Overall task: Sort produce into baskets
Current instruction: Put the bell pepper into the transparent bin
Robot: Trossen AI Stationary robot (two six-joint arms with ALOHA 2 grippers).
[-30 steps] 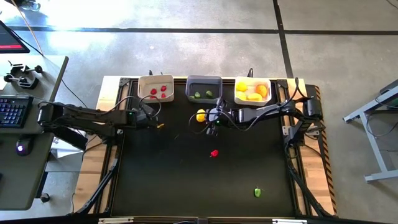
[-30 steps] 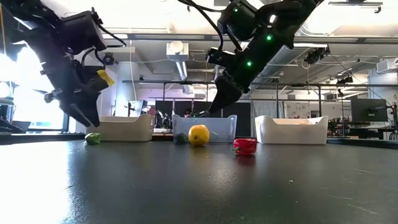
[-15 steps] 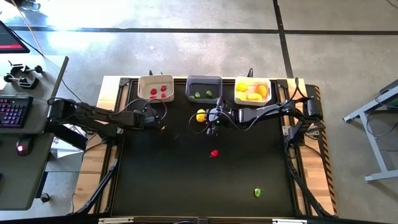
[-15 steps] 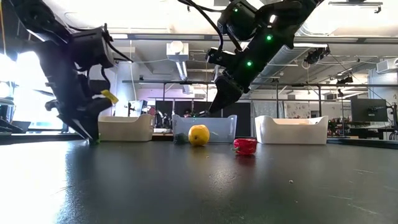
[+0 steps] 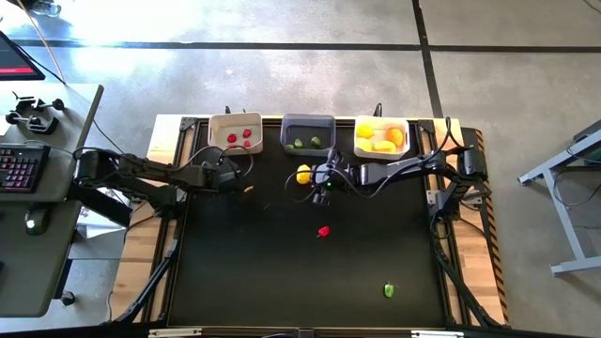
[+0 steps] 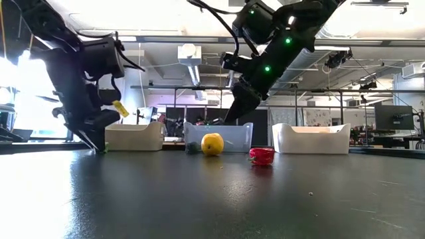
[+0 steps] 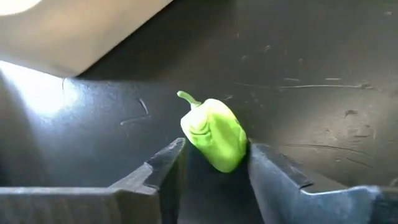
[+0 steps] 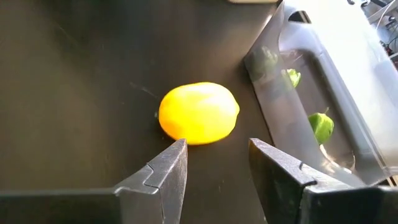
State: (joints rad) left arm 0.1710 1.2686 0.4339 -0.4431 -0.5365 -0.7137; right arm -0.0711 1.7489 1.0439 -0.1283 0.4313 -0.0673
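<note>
Black tabletop: left gripper (image 7: 211, 165) is closing around green pepper (image 7: 214, 134) upper-left of centre in the high view, fingers not yet clamped, so its rounded skin risks squirting out; right gripper (image 8: 214, 165) is hovering part-open over lemon (image 8: 199, 113).

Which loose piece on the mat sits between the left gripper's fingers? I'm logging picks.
The green pepper with the stem, beside the cream basket; the lemon and red piece lie elsewhere.

No lettering, label, brand or number can be read anywhere on the black table (image 5: 282, 272); a small yellow tag (image 6: 120, 108) on the left arm, seen above that table, appears blank, though the view is poor.
</note>
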